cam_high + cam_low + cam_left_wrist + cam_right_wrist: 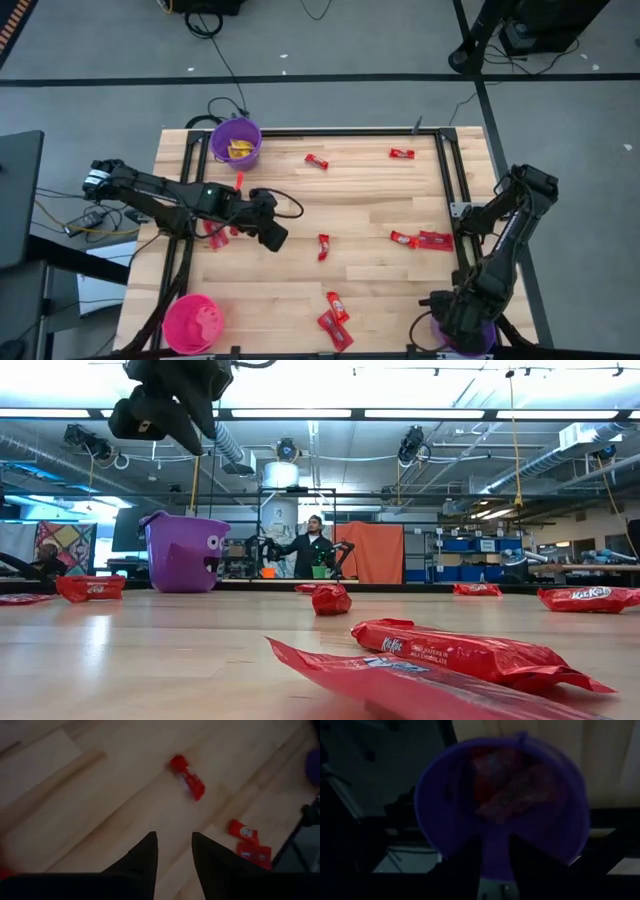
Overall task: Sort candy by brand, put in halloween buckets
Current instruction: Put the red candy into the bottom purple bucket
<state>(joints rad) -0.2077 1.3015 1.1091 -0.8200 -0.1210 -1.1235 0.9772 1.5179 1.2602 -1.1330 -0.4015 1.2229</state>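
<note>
The worktop (380,200) is pale wood planking in a black frame, on a grey floor; a person (313,547) stands in the workshop beyond. Red bars (323,246) lie scattered, the central one with its long axis running near to far. The far purple bucket (236,141) holds yellow packets; the pink bucket (192,323) sits near left. The left hand (172,851) hovers released, empty. The right hand (496,851), fingers apart, hangs over the near-right purple bucket (445,820) containing red bars.

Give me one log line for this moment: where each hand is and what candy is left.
left hand: open, empty, above table centre | right hand: over purple bucket holding red bars | red bars scattered on table
</note>
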